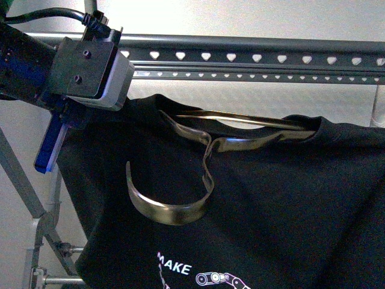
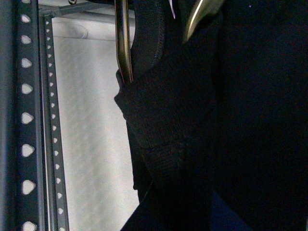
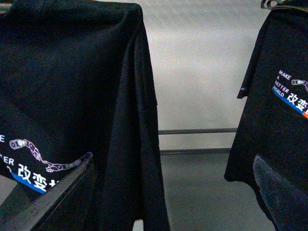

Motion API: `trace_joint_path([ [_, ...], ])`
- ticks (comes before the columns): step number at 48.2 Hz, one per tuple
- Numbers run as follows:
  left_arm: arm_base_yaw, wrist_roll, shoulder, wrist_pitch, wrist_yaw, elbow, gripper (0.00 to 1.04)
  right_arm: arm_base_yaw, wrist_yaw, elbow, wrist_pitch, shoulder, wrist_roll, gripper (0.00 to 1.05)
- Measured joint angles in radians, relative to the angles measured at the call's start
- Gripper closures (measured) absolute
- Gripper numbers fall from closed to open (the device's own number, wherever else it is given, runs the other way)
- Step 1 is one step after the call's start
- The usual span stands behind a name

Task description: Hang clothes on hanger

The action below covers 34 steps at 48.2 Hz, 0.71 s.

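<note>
Seen from the front, the black T-shirt (image 1: 271, 198) sits just under the clothes rack (image 1: 252, 43). Its shoulder line runs left to right, parallel to the rail, with the hem down. A metal coat hanger (image 1: 171, 212) is threaded through the collar, but its hook curls downward over the chest, towards the near side, and is caught on nothing. The left gripper (image 1: 51, 144) is at the shirt's left shoulder and is much the nearer arm. I can't tell whether its jaws are clenched on cloth (the fabric partly hides them). The rail lies above and just beyond the hook, which to my eye must be turned upward to reach it.

The left wrist view shows dark knit close up, a strip of the coat hanger, and the holed rail just beside them, with the jaws partly visible.

In the right wrist view, the right gripper (image 3: 172, 163) is spread wide and grasps nothing. The printed shirt is to one side of it, and a second shirt (image 3: 279, 96) hangs well apart.
</note>
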<state>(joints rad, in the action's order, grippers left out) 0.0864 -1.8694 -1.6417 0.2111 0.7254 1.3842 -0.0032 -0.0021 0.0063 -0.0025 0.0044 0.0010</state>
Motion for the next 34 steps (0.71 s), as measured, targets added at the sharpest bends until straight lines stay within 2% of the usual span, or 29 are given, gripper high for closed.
trace_joint_path([
  [11,0.000,-0.001,0.000,0.000,0.000,0.000,1.01,0.000,0.000,0.000,0.000,0.000,0.000,0.07],
  [13,0.000,-0.001,0.000,0.000,0.000,0.000,1.01,-0.018,-0.045,0.002,-0.006,0.010,0.028,0.07],
  [16,0.000,-0.002,0.000,0.000,-0.002,0.000,1.01,-0.129,-0.340,0.044,0.011,0.125,0.159,0.07],
  [18,0.000,-0.002,0.000,0.000,-0.003,0.000,1.01,-0.219,-0.512,0.103,0.091,0.264,0.180,0.07],
  [20,0.002,-0.002,0.000,0.000,-0.003,0.000,1.01,-0.272,-0.596,0.166,0.161,0.377,0.145,0.07],
  [21,0.002,-0.003,0.000,0.000,-0.003,0.000,1.01,-0.280,-0.608,0.182,0.177,0.404,0.138,0.07],
  [27,0.001,-0.003,0.000,0.000,-0.005,-0.001,1.01,-0.289,-0.665,0.372,0.257,0.657,-0.128,0.07],
  [30,-0.002,-0.003,0.000,0.000,-0.007,-0.001,1.01,-0.266,-0.697,0.459,0.277,0.764,-0.322,0.07],
  [31,-0.002,-0.003,0.000,0.000,-0.007,-0.001,1.01,-0.248,-0.716,0.491,0.268,0.805,-0.433,0.07],
  [33,-0.002,-0.003,0.000,0.000,-0.007,-0.001,1.01,-0.236,-0.740,0.515,0.236,0.830,-0.517,0.07],
  [34,-0.001,-0.003,0.000,0.000,-0.007,-0.001,1.01,-0.229,-0.764,0.534,0.193,0.846,-0.627,0.07],
])
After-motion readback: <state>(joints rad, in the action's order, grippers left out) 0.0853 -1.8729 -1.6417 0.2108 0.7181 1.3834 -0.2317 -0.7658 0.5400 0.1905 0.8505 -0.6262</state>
